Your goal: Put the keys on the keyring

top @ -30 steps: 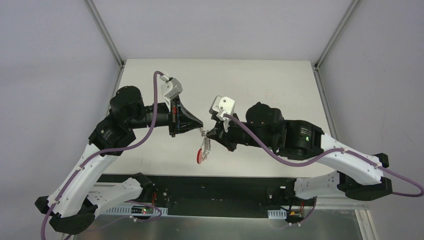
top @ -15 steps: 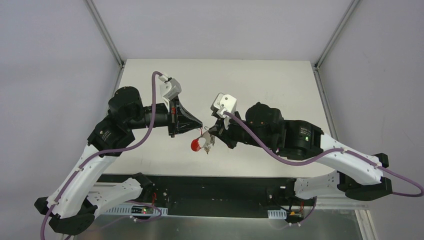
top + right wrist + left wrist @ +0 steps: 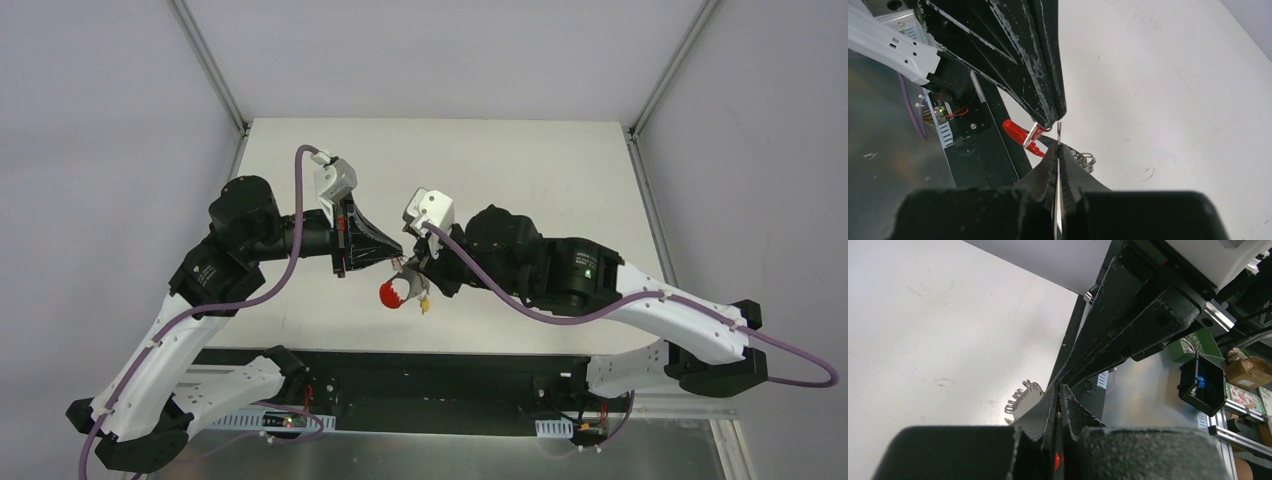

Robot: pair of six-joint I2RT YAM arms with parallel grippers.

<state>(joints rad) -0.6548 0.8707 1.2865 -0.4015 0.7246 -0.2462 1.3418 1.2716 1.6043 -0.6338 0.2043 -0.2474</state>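
Note:
My left gripper [image 3: 398, 253] and right gripper [image 3: 413, 272] meet tip to tip above the table's near edge. The left gripper [image 3: 1058, 390] is shut, with a bit of red showing between its jaws. The thick red loop [image 3: 392, 295] hangs from its tip, and it also shows in the right wrist view [image 3: 1019, 134] with a silvery clip [image 3: 1034, 132]. The right gripper [image 3: 1058, 150] is shut on a thin silvery key [image 3: 1058, 134], seen edge-on. A toothed silvery key [image 3: 1024, 395] shows beside the left fingers. Wire keyring coils [image 3: 1086, 160] lie by the right fingers. A yellow tag [image 3: 424, 306] dangles below.
The white table [image 3: 540, 180] stretches behind both arms. A black rail [image 3: 430, 375] runs along its near edge. The right arm's fingers [image 3: 1133, 310] fill the upper right of the left wrist view, and the left arm's fingers [image 3: 1018, 45] fill the top of the right wrist view.
The right arm has moved left, closing on the left gripper. The red loop has swung up and to the left from hanging low. A yellow tag now shows below the tips.

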